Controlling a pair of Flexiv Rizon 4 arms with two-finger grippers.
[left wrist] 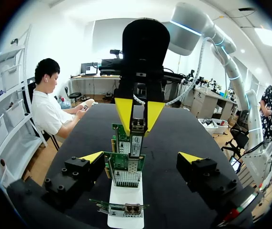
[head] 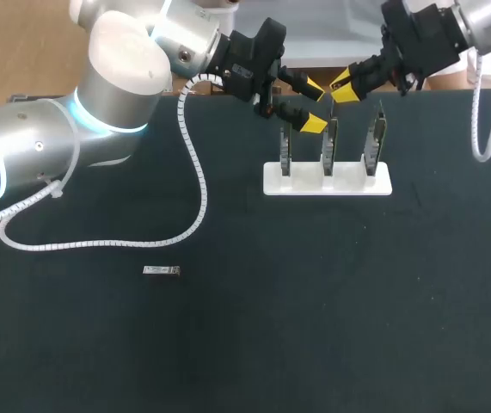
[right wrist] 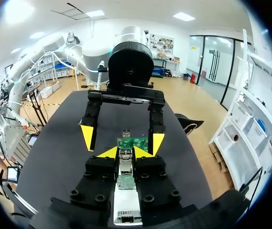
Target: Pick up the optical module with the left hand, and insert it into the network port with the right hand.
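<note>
One loose module point(head: 161, 270) lies alone on the near surface point(head: 314, 327). Farther off, the right gripper point(right wrist: 126, 152) fingers look pinched on an optical module point(right wrist: 125, 167) above the card stand point(head: 327, 178), with the left gripper point(head: 314, 105) fingers spread just beside. Judgement: keep it square to the network port point(left wrist: 126, 177) and push straight; room is open nearside but tight by the left fingers and the far edge.

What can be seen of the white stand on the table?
The white stand is a flat, oblong block, plastic by its look, lying level on the dark table toward its far side. Three green circuit cards stand upright in it, side by side in a row. It looks whole and unmarked. Only the table and the cards touch it. The left gripper and right gripper are up by the cards' top ends, clear of the base.
</note>
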